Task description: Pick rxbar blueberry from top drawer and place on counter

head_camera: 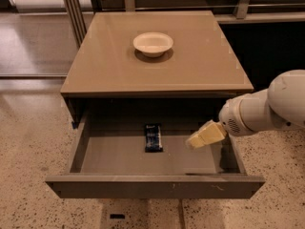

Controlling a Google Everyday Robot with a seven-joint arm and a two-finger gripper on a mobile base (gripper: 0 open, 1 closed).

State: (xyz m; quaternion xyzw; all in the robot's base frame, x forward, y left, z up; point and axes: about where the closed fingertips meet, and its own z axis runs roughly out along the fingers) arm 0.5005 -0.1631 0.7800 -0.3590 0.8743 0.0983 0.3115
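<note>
Currently, the small flat snack bar in a dark blue-black wrapper with pale lettering, the rxbar blueberry [153, 137], lies flat on the smooth grey floor of the wide, shallow grey-brown top drawer [152, 186]. The drawer is pulled well out from the cabinet. The bar sits near the middle of the drawer, its long side running front to back, and it touches none of the drawer walls. The robot's pale yellow gripper [196, 140] hangs over the right part of the open drawer, to the right of the bar and apart from it, pointing leftward and slightly down toward it. Whether the gripper is open or closed cannot be told from this view, and it holds nothing that can be seen. Behind it, the rounded white arm [267, 109] reaches in from the right edge, passing over the drawer's right wall. Above the drawer, the glossy tan-beige square counter [200, 66] carries a shallow cream-coloured round bowl [153, 44], standing upright toward the back and near the centre. The cabinet stands on a speckled terrazzo floor [28, 147].
</note>
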